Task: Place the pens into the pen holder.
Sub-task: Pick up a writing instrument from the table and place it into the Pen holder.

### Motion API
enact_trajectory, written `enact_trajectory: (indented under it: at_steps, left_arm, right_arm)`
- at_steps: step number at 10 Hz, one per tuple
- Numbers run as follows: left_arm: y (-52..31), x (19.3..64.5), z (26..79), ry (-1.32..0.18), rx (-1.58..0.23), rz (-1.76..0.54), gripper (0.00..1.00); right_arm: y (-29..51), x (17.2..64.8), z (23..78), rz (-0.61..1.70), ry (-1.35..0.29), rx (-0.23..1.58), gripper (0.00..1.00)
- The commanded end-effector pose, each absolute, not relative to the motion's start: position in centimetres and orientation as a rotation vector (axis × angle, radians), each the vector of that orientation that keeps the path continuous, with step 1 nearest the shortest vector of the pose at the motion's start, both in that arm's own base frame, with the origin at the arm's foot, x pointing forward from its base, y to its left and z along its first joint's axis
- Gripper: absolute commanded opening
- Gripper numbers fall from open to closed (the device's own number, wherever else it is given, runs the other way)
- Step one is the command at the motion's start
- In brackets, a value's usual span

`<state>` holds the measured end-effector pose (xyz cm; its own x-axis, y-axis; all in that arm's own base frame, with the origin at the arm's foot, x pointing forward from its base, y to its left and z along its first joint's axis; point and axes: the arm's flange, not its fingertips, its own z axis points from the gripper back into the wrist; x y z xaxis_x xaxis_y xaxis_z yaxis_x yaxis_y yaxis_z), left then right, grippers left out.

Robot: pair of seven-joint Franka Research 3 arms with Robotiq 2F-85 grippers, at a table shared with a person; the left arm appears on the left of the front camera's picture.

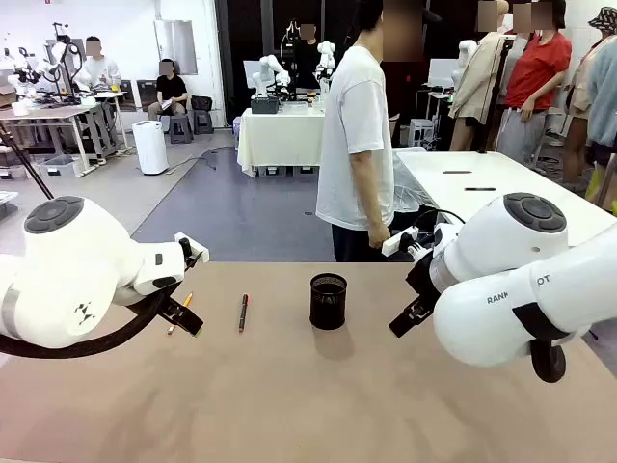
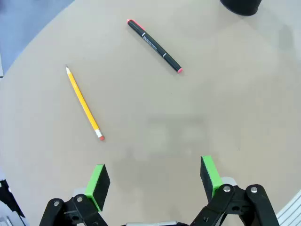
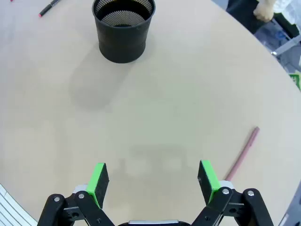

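Note:
The black mesh pen holder (image 1: 328, 301) stands upright mid-table, and appears as well in the right wrist view (image 3: 124, 29) and at the top edge of the left wrist view (image 2: 241, 5). A dark pen with red ends (image 1: 243, 312) (image 2: 154, 45) lies flat to its left. Further left lies the orange-yellow pencil (image 2: 84, 104) (image 1: 180, 311), just ahead of my left gripper (image 2: 153, 181) (image 1: 186, 318), which is open and holds nothing. The reddish-brown pen (image 3: 242, 154) lies beside the right finger of my right gripper (image 3: 153, 181) (image 1: 403, 321), also open and holding nothing.
A person in a white T-shirt (image 1: 355, 135) stands at the far edge of the table, one hand (image 3: 265, 9) hanging near it. Bare tan tabletop (image 1: 318, 405) stretches between the arms and toward the near edge.

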<state>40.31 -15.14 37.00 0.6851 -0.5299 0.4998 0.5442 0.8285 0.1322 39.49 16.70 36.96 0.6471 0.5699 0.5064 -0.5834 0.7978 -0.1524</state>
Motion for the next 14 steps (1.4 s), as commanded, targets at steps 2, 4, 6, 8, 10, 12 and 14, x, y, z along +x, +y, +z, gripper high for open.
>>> enact_trajectory:
  at_steps: [2,4,6,8,10,12,14]
  left_arm:
    - [-15.14,40.3,37.02,-0.552,-0.028,-0.602,1.0]
    - [-15.14,40.3,37.02,-0.552,-0.028,-0.602,1.0]
    - [-15.14,40.3,37.02,-0.552,-0.028,-0.602,1.0]
    - [-15.14,40.3,37.02,-0.552,-0.028,-0.602,1.0]
    - [-15.14,40.3,37.02,-0.552,-0.028,-0.602,1.0]
    - [-15.14,40.3,37.02,-0.552,-0.028,-0.602,1.0]
    - [-15.14,40.3,37.02,-0.552,-0.028,-0.602,1.0]
  right_arm:
    - [16.7,39.49,36.97,0.656,-0.567,0.025,1.0]
    - [16.7,39.49,36.97,0.656,-0.567,0.025,1.0]
    - [16.7,39.49,36.97,0.656,-0.567,0.025,1.0]
    - [16.7,39.49,36.97,0.656,-0.567,0.025,1.0]
    - [16.7,39.49,36.97,0.656,-0.567,0.025,1.0]
    - [16.7,39.49,36.97,0.656,-0.567,0.025,1.0]
    - [16.7,39.49,36.97,0.656,-0.567,0.025,1.0]
